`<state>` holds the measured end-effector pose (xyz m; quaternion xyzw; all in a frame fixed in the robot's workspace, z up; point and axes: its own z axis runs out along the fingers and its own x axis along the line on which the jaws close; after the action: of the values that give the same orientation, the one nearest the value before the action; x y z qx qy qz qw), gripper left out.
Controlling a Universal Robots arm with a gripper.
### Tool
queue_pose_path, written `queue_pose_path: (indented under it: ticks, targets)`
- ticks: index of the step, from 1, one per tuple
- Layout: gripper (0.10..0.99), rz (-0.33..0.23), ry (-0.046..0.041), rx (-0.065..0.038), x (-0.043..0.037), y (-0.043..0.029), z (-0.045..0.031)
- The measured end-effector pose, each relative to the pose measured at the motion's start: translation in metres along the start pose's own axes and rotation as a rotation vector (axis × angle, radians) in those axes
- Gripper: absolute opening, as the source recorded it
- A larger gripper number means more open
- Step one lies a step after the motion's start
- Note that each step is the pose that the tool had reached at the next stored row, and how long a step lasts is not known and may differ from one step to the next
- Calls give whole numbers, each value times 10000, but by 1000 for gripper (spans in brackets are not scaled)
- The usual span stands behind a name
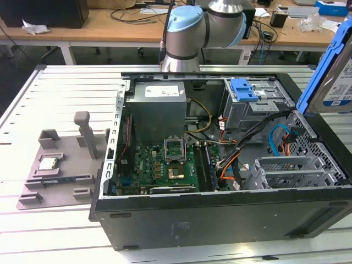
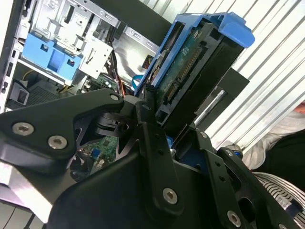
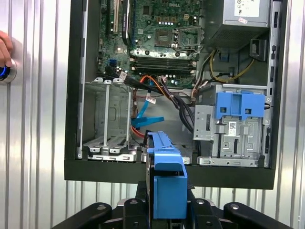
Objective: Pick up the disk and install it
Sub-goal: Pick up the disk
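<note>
1. Disk (image 1: 336,77): in the exterior view it hangs in the air above the open computer case (image 1: 220,220), over the case's end at the exterior view's right, clear of the metalwork below.
2. It stands on edge and tilted there. Its long axis climbs from lower left to upper right, a blue rail runs along the leading edge, and the labelled face is turned partly toward the camera.
3. In the second wrist view the disk (image 2: 190,71) shows its green circuit-board side and connector strip. Its long axis runs away from the gripper (image 2: 167,125), with the blue-capped end farthest out.
4. The gripper's black fingers (image 2: 148,112) are pinched onto the disk's two broad faces at its near end.
5. In the first wrist view the disk (image 3: 167,183) appears edge-on as a narrow blue block. It points toward the case interior, roughly in line with the gap between the bare drive bay (image 3: 107,119) and the grey cage with the blue latch (image 3: 236,121).
6. The exterior view's right border cuts off much of the disk, so its far end and the grip cannot be made out there.
7. The first wrist view's lower border cuts off the disk's held end.
8. A hand (image 3: 4,47) is cropped at the border of the first wrist view.
</note>
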<state>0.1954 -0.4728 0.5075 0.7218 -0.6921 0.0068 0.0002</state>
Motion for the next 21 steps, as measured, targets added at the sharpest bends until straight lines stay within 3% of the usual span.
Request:
queue_pose_path:
  ticks: [15, 21]
  targets:
    - [369, 0, 0, 0, 301, 13, 36]
    - [369, 0, 0, 0, 375, 16, 45]
